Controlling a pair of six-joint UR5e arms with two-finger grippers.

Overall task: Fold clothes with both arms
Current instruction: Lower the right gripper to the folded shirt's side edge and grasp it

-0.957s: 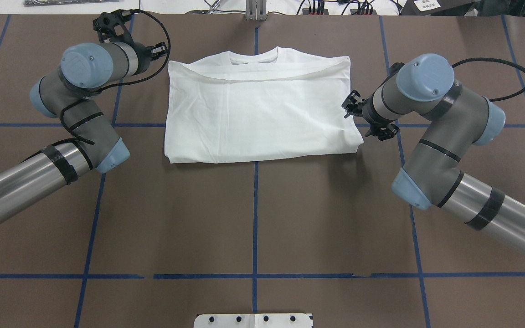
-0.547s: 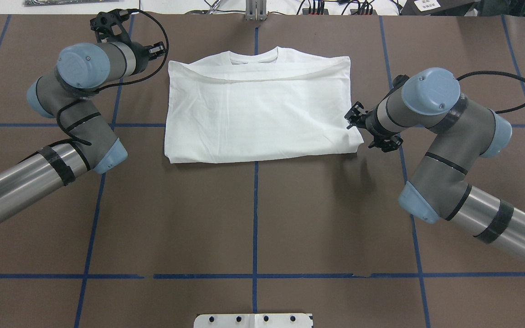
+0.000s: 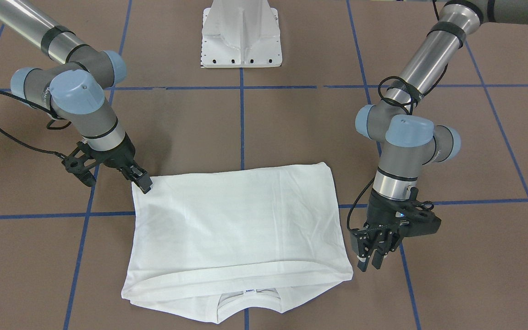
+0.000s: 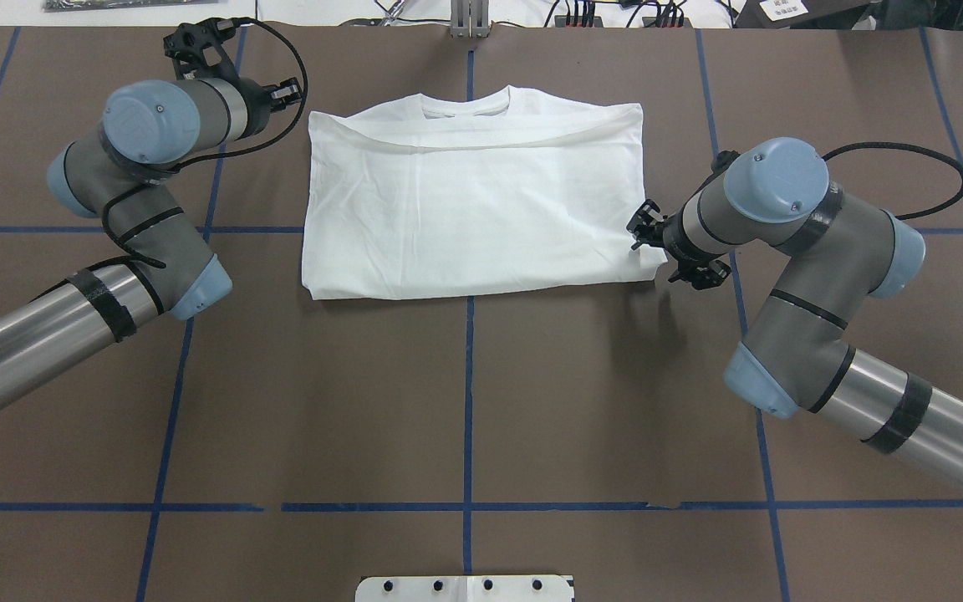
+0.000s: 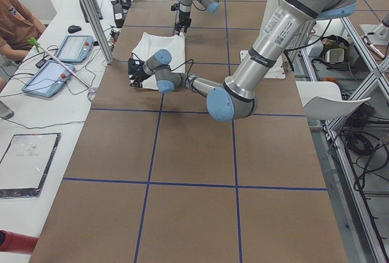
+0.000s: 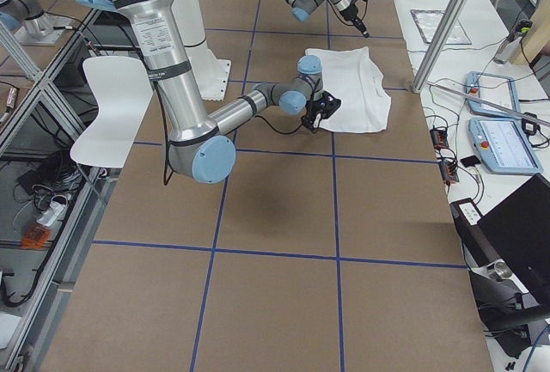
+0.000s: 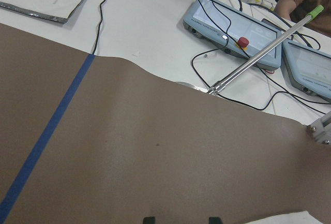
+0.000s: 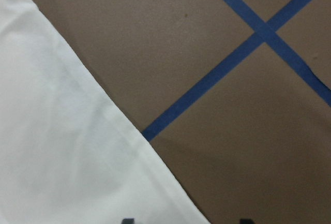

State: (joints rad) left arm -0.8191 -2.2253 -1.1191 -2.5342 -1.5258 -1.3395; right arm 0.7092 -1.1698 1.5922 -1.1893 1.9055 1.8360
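Note:
The clothes are one white T-shirt (image 4: 473, 201) folded into a flat rectangle on the brown table, with its collar (image 3: 250, 302) on the side away from the robot. My right gripper (image 4: 642, 234) is low at the shirt's right edge near the corner closest to the robot. Its jaws are apart, and in the right wrist view the shirt's edge (image 8: 62, 146) runs in between them. My left gripper (image 3: 368, 259) hangs open just beyond the far left corner, touching nothing. Its fingertips (image 7: 149, 220) have bare table between them, and a sliver of shirt (image 7: 289, 218) lies to one side.
The white pedestal base (image 3: 242, 34) stands at the robot's side of the table. Blue tape lines (image 4: 468, 401) cross the brown surface. Beyond the far edge is a white bench with pendants (image 7: 227, 19), cables and a green-tipped metal rod (image 7: 269, 48). A person sits there (image 5: 15, 20).
The right arm has swung toward the robot along the shirt's right edge, bringing its gripper down to the near corner. The left arm has shifted only slightly.

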